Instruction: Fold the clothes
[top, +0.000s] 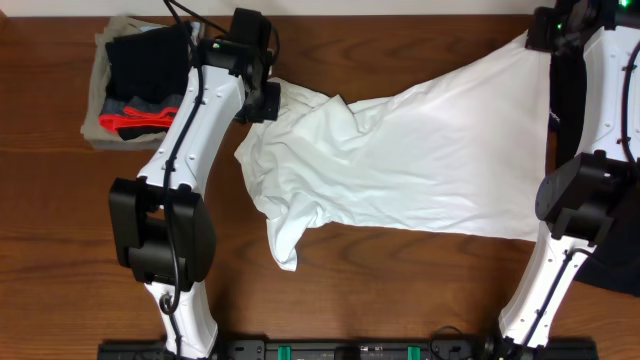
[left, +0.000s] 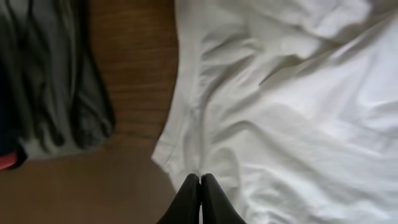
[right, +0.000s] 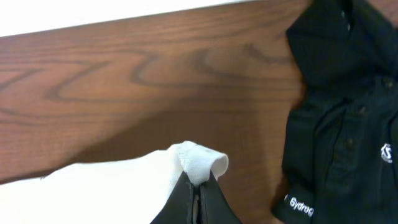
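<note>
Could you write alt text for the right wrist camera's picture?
The right gripper, shut, pinches a fold of white T-shirt over a wooden table; a black shirt with white lettering lies at right.

Overhead, left half: left arm (top: 205, 100), white shells, chunky black joint blocks (top: 160, 225), thin black cable (top: 180, 135) along link, small green light (top: 216, 44) near wrist.
Right edge: right arm (top: 612, 80), same white shells, black joints.
Wrist views, bottom centre: left gripper (left: 200, 180), right gripper (right: 198, 182), slim black tapering fingers.
</note>
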